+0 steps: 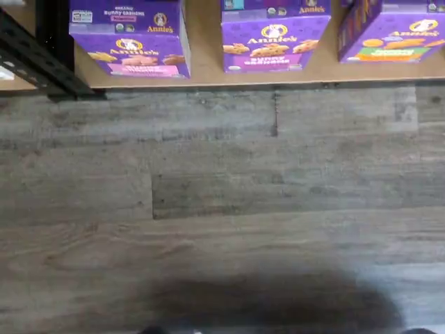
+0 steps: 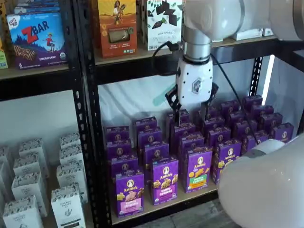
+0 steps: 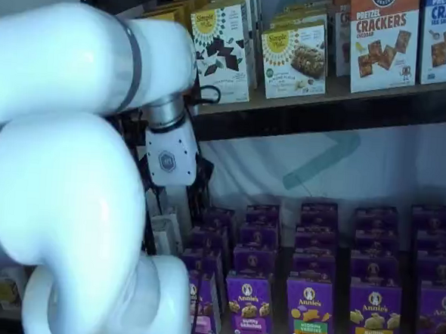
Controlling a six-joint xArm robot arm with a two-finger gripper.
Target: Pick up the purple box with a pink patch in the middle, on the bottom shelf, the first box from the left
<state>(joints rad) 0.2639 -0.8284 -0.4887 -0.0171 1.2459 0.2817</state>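
The purple box (image 1: pixel 129 49) with a pink patch stands at the front left of the bottom shelf (image 1: pixel 206 68), a tan board. It also shows in a shelf view (image 2: pixel 129 193), at the front of the left row. In a shelf view it is partly hidden behind the arm (image 3: pixel 205 308). My gripper (image 2: pixel 192 113) hangs above the middle rows of purple cartons, up and to the right of the purple box. Its two black fingers (image 2: pixel 172 103) stand apart with nothing between them. Its white body shows in a shelf view (image 3: pixel 168 161).
Beside it stand a purple carton with a purple label (image 2: pixel 165 180) and one with a green patch (image 2: pixel 198 169), with several rows behind. A black upright (image 2: pixel 88 142) stands left of the box. White cartons (image 2: pixel 66 199) fill the neighbouring bay. Grey wood floor (image 1: pixel 222 209) lies in front.
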